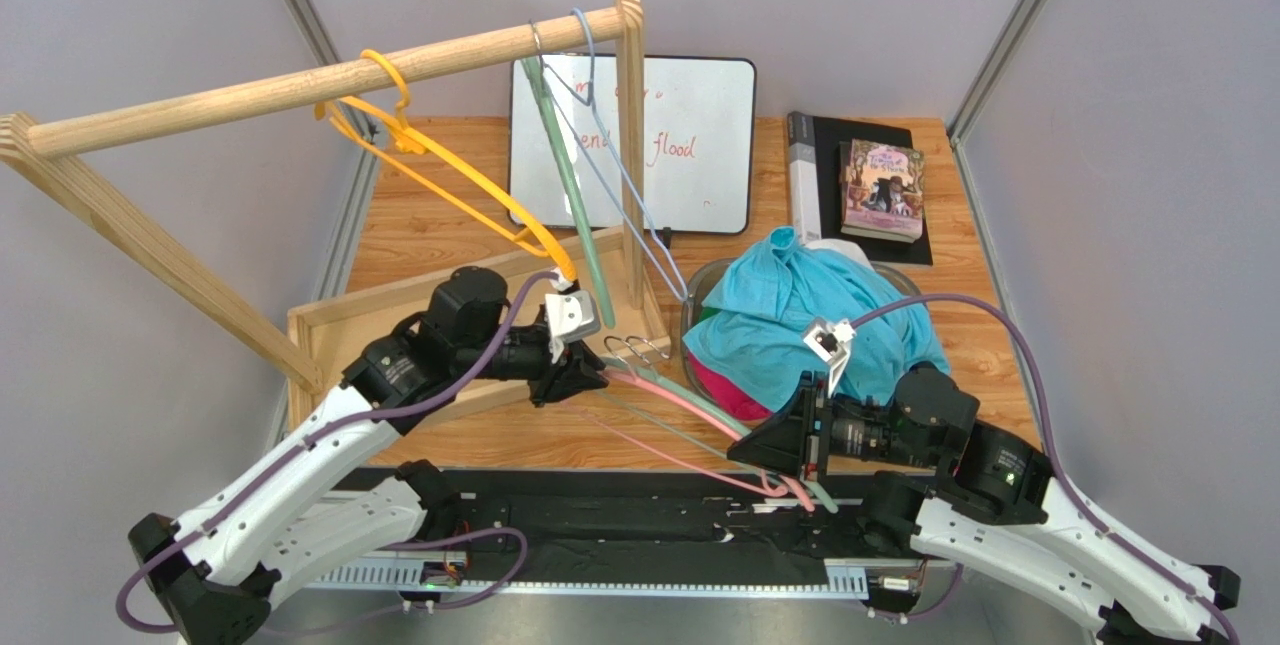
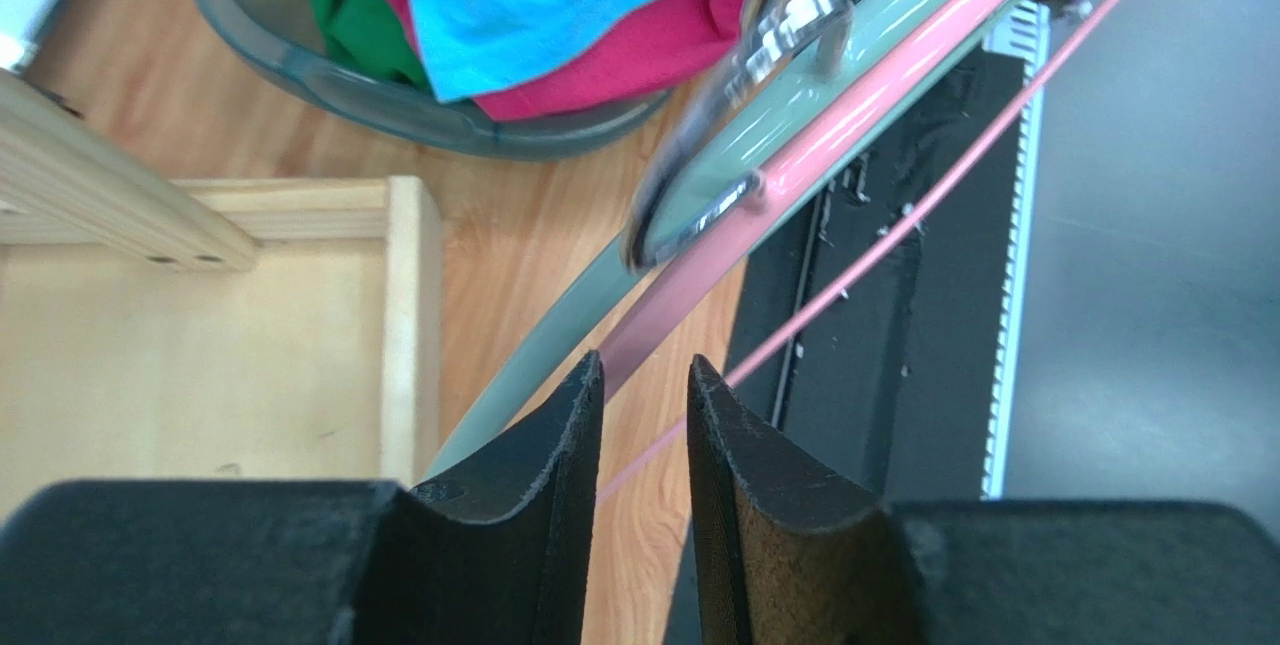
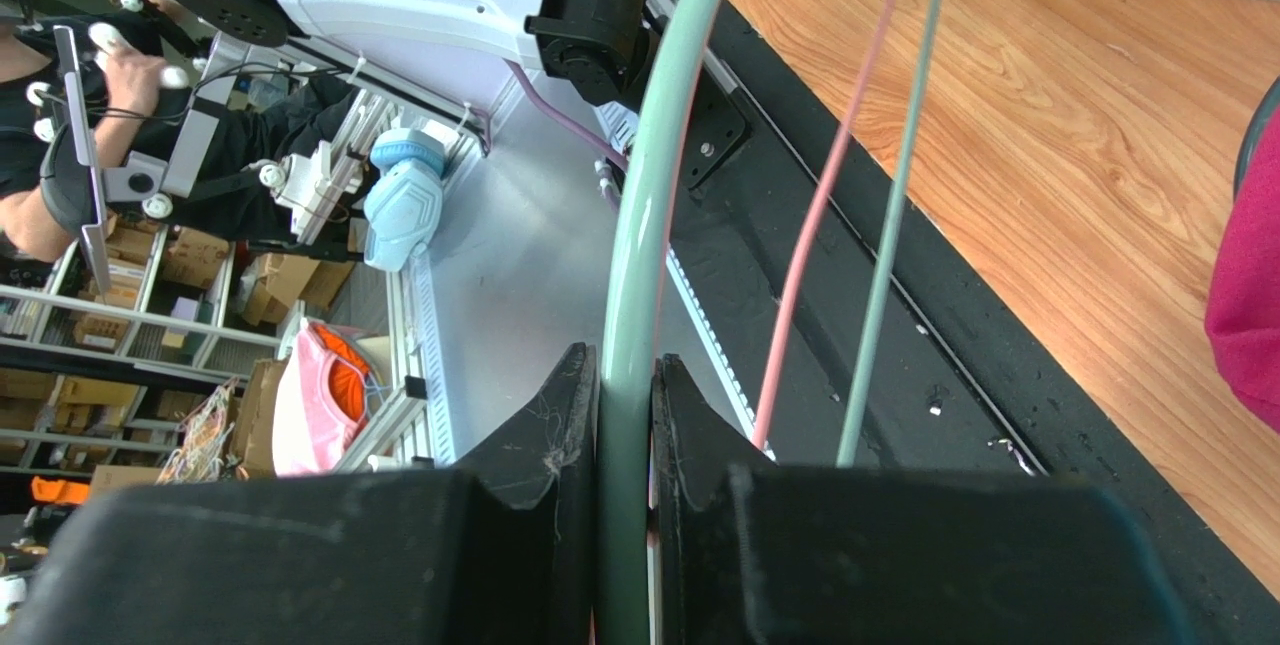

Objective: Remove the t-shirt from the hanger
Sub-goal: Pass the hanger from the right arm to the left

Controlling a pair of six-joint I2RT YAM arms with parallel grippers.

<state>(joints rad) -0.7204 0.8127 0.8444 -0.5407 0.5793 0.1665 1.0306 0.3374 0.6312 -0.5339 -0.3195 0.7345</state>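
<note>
Right gripper [image 3: 625, 375] clamped on green hanger [image 3: 639, 225]; left gripper [image 2: 643, 375] jaws slightly apart at pink hanger [image 2: 872, 101] tip. Teal t-shirt [image 1: 781, 300] apparently already off, heaped in bowl [image 2: 301, 75]. Next: release hangers, withdraw.

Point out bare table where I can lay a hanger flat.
Bare wood lies right of the clothes bowl near the book, and behind the wooden tray beside the whiteboard. Between left gripper and right gripper it is crowded: pink hanger and green hanger lie there.

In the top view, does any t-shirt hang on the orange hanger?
No, the orange hanger hangs bare on the wooden rod, with no cloth on it.
</note>
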